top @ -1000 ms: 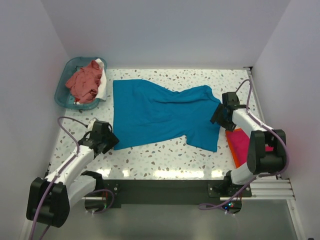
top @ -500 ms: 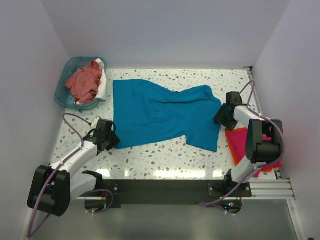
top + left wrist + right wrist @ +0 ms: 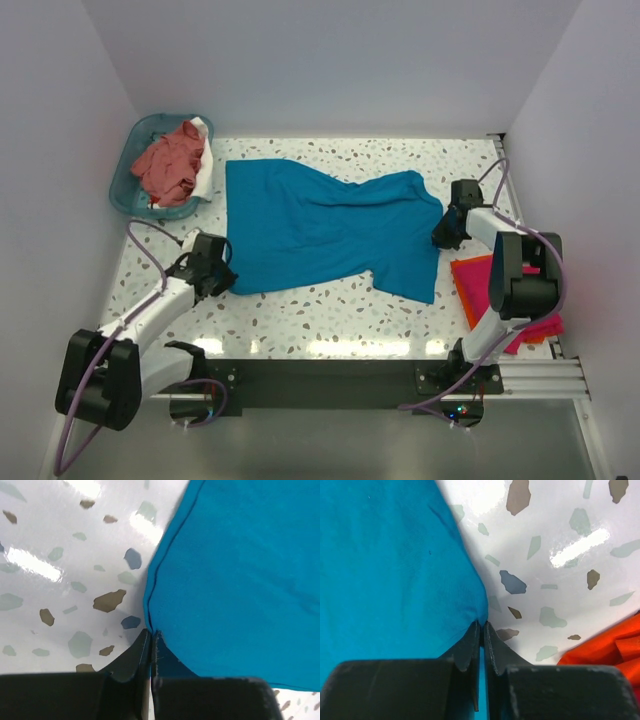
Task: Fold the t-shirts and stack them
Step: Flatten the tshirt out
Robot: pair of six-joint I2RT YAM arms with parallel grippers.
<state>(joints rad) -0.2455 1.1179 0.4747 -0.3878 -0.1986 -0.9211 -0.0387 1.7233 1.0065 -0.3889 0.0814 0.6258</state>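
Note:
A large teal-blue t-shirt [image 3: 320,225] lies spread flat across the middle of the table. My left gripper [image 3: 224,272] sits at the shirt's near-left hem. In the left wrist view its jaws [image 3: 151,633] are shut, pinching the edge of the teal cloth [image 3: 240,570]. My right gripper [image 3: 446,228] is at the shirt's right edge by the sleeve. In the right wrist view it [image 3: 482,625] is shut on the teal cloth [image 3: 385,565], and a strip of teal shows between the fingers.
A translucent teal basket [image 3: 122,180] at the back left holds a crumpled salmon-pink shirt [image 3: 170,165] and a white one [image 3: 204,160]. An orange shirt [image 3: 478,285] [image 3: 615,645] and a magenta one [image 3: 535,325] lie stacked at the right edge, just beside the right arm.
Both grippers have closed from open onto the teal shirt's edges. The left one barely moved at the hem. The right one shifted slightly back and right along the sleeve edge.

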